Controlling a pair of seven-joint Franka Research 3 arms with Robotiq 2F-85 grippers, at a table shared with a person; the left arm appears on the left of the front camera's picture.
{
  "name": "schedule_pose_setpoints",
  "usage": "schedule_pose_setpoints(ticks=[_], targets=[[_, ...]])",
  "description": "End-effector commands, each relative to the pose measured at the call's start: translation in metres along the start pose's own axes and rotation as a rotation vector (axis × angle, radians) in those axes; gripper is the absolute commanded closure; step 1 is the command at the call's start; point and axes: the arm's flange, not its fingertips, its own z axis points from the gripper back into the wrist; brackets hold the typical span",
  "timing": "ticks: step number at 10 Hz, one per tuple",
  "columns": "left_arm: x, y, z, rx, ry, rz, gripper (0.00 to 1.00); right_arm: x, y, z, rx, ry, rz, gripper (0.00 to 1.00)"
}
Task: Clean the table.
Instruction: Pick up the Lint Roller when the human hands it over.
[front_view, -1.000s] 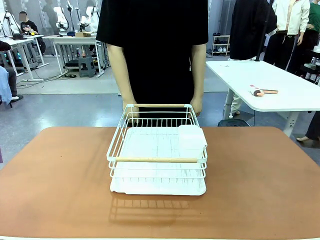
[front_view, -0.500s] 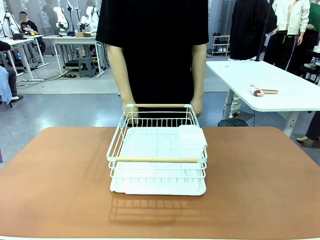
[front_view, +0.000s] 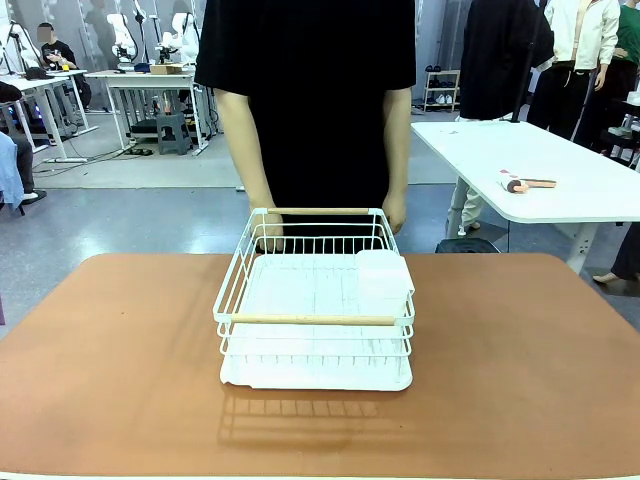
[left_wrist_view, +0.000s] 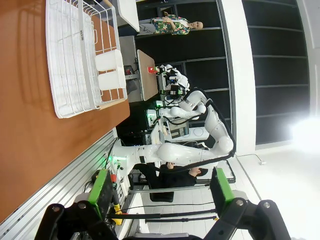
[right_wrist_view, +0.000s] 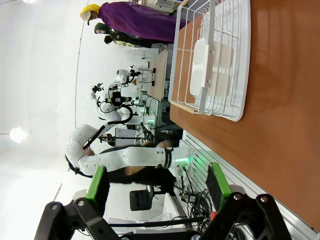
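The worktop (front_view: 110, 380) lay bare to the left and right of the wire rack (front_view: 315, 350), with an open strip along its near edge. The rack stood in the middle, wooden bars (front_view: 312, 320) crossing its near and far rims, and a white tub (front_view: 383, 275) took up its right side. A person (front_view: 305, 100) blocked the far edge, hands (front_view: 394, 212) hanging just behind the rack's far corners.
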Motion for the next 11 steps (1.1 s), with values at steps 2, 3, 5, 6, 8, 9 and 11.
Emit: schedule_pose_setpoints(ticks=[2,3,5,6,8,9,11], targets=[[-0.0006,-0.0019,0.0023,0.001,-0.005,-0.006,0.00,-0.0001,0.0016,0.0004,0.001,-0.001,0.002,0.00],[-0.0006,-0.0019,0.0023,0.001,-0.005,-0.006,0.00,-0.0001,0.0016,0.0004,0.001,-0.001,0.002,0.00],[-0.0006,-0.0019,0.0023,0.001,-0.005,-0.006,0.00,-0.0001,0.0016,0.0004,0.001,-0.001,0.002,0.00],[-0.0006,-0.0019,0.0023,0.001,-0.005,-0.006,0.00,-0.0001,0.0016,0.0004,0.001,-0.001,0.002,0.00],[-0.0006,-0.0019,0.0023,0.001,-0.005,-0.006,0.00,-0.0001,0.0016,0.0004,0.001,-0.001,0.002,0.00],[-0.0006,-0.0019,0.0023,0.001,-0.005,-0.006,0.00,-0.0001,0.0016,0.0004,0.001,-0.001,0.002,0.00],[-0.0006,-0.0019,0.0023,0.001,-0.005,-0.006,0.00,-0.0001,0.0016,0.0004,0.001,-0.001,0.002,0.00]])
